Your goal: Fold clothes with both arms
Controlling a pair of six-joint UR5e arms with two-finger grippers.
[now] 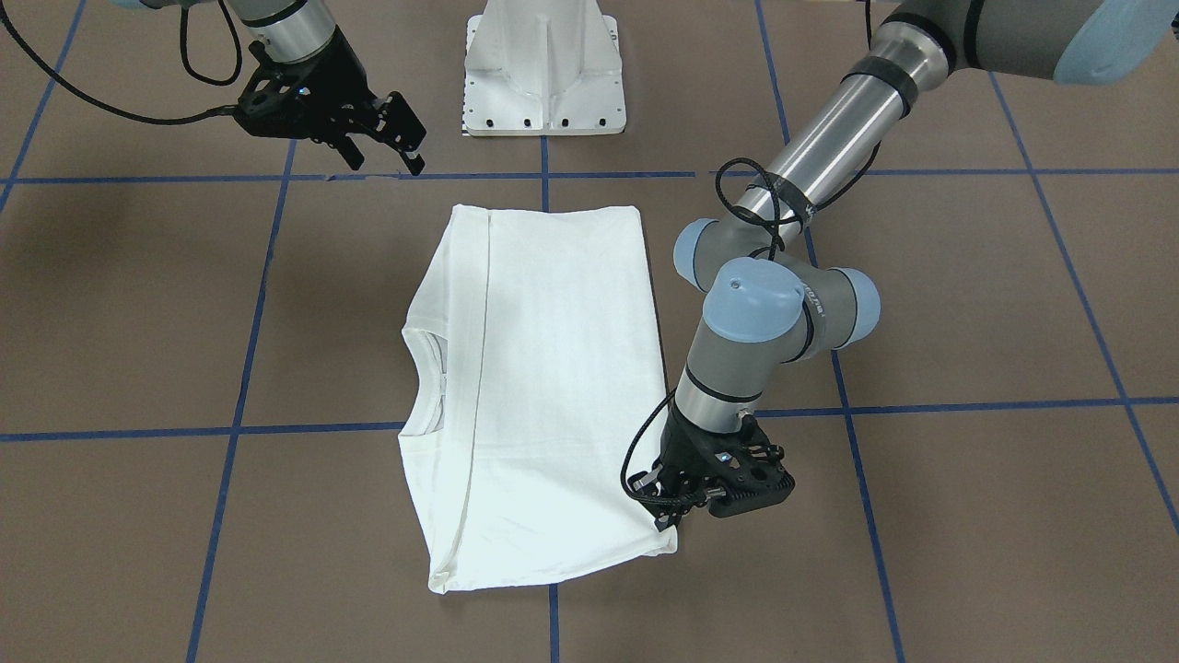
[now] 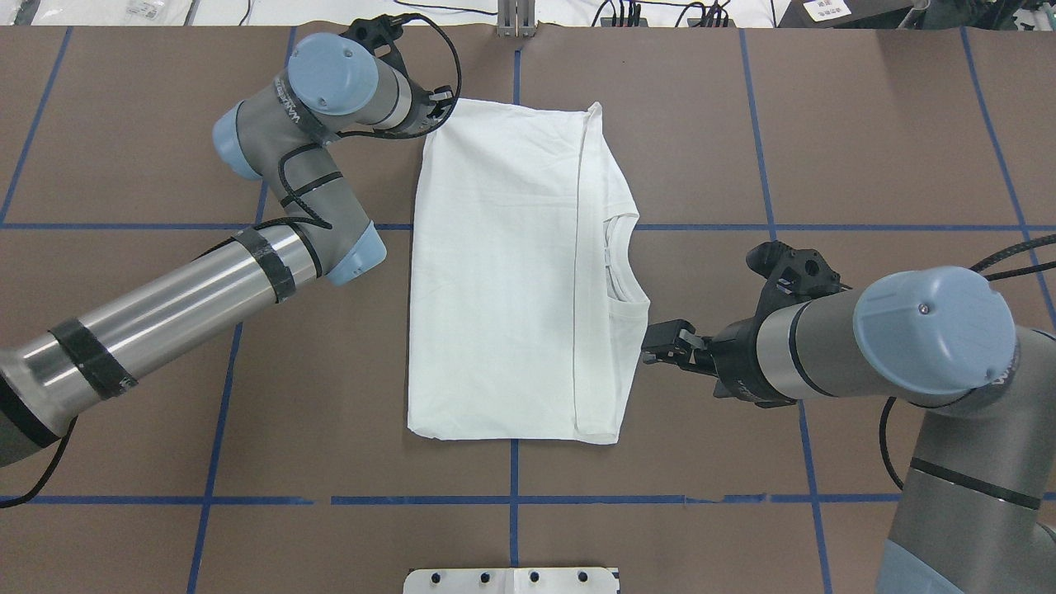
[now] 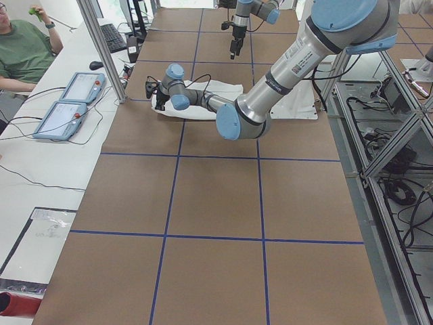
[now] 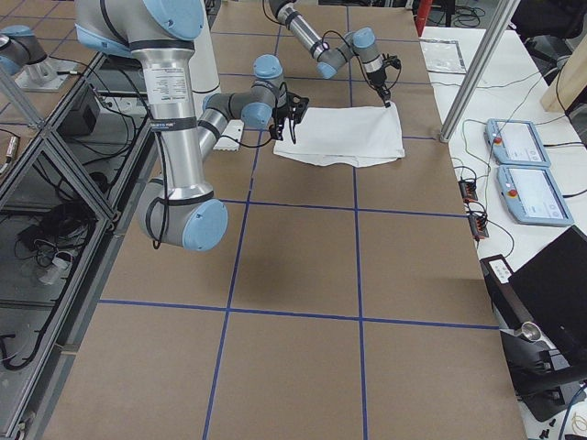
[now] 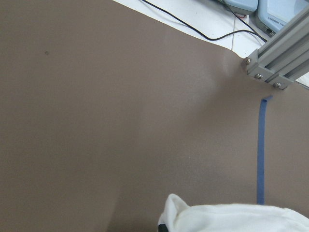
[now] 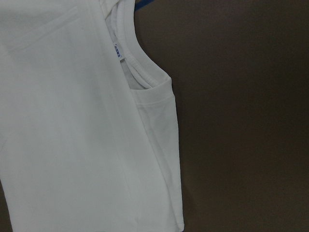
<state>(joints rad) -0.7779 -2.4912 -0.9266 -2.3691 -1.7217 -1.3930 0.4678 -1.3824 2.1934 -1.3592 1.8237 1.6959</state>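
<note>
From my remote seat I see a brown table [image 1: 967,295] crossed by blue tape lines [image 2: 511,500] that mark it into big squares. A white base plate [image 1: 543,69] sits at the table's edge on one of the lines. Beyond the far side runs a white bench [image 3: 40,169] with two tablets [image 3: 82,86] [image 3: 59,119] lying side by side, their cables trailing over it. A keyboard [image 3: 113,37] and a mouse [image 3: 95,66] lie further along. A person in a green shirt [image 3: 24,51] sits at that bench. An aluminium post [image 3: 101,47] rises at the table's edge beside the tablets.
</note>
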